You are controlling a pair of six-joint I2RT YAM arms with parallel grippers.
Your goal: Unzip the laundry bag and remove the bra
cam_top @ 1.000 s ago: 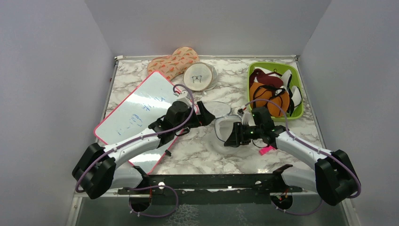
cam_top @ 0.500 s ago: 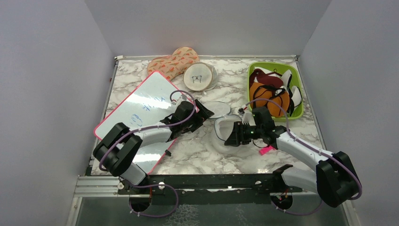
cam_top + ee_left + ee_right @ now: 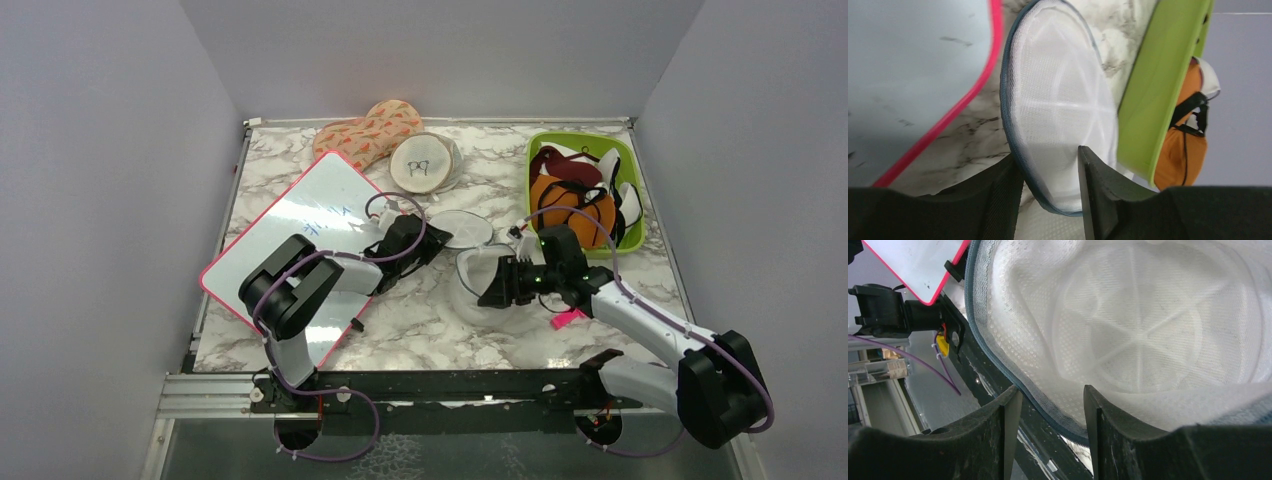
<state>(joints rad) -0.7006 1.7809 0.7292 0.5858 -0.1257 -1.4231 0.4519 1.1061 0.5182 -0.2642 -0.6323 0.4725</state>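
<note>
The laundry bag (image 3: pixel 478 302) lies unzipped mid-table, its round mesh lid (image 3: pixel 462 230) flapped back towards the far side. My left gripper (image 3: pixel 432 240) is closing on the lid's grey-blue rim (image 3: pixel 1010 120), which lies between the fingers. My right gripper (image 3: pixel 487 287) stands open astride the bag's near rim (image 3: pixel 998 360); the rim lies against one finger and clear of the other. The inside of the bag (image 3: pixel 1148 335) shows only white mesh. The orange bra (image 3: pixel 572 200) with black straps lies in the green tray (image 3: pixel 583 142), also visible in the left wrist view as the bra (image 3: pixel 1188 145).
A pink-edged whiteboard (image 3: pixel 290 245) lies at the left under my left arm. A beige round pouch (image 3: pixel 421 165) and an orange patterned mitt (image 3: pixel 368 132) sit at the back. A dark red garment (image 3: pixel 565 165) shares the tray. A pink scrap (image 3: pixel 565 319) lies by my right arm.
My left arm folded in and its gripper reached right onto the lid's edge, closing from wide open. The right arm and the bag have hardly moved.
</note>
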